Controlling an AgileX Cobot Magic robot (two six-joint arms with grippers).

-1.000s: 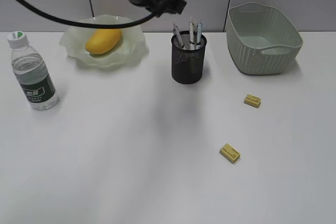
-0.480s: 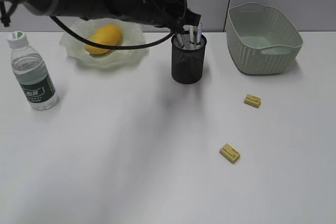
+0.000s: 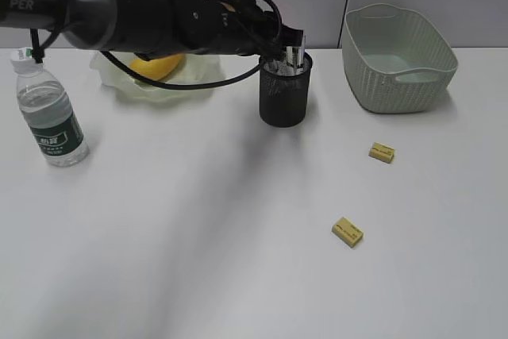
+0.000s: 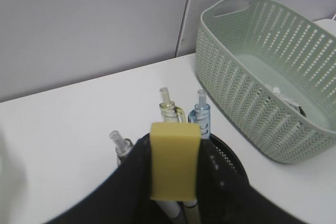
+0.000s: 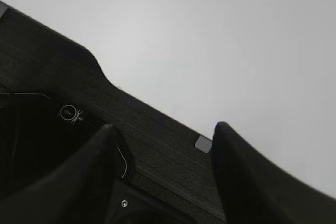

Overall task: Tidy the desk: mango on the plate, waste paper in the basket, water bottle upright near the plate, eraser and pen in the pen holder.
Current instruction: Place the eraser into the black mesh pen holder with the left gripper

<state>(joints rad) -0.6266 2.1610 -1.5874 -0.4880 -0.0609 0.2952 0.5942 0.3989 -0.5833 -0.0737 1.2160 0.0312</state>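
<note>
One eraser (image 4: pixel 175 167) pinched in left fingers (image 4: pixel 142 182) over pen holder (image 3: pixel 285 98); may snag on pens (image 4: pixel 199 115). Right fingers (image 5: pixel 113 145) wide, empty.

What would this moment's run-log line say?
left gripper: shut on eraser | over pen holder | two erasers on desk | right gripper: open

We see the mango (image 3: pixel 155 65), yellow-orange, in the wavy-rimmed green plate (image 3: pixel 163 89) at upper left. The water bottle (image 3: pixel 49 113) stands upright at far left on the white desk (image 3: pixel 198 236). The black mesh pen holder (image 3: pixel 285 93), upper centre, holds three pens (image 4: pixel 168 109); a yellow eraser (image 4: pixel 175 160) sits just above its rim. The waste paper (image 4: pixel 281 92) lies in the woven basket (image 3: pixel 397 57), upper right. Two more erasers (image 3: pixel 348 232) lie lower right.
</note>
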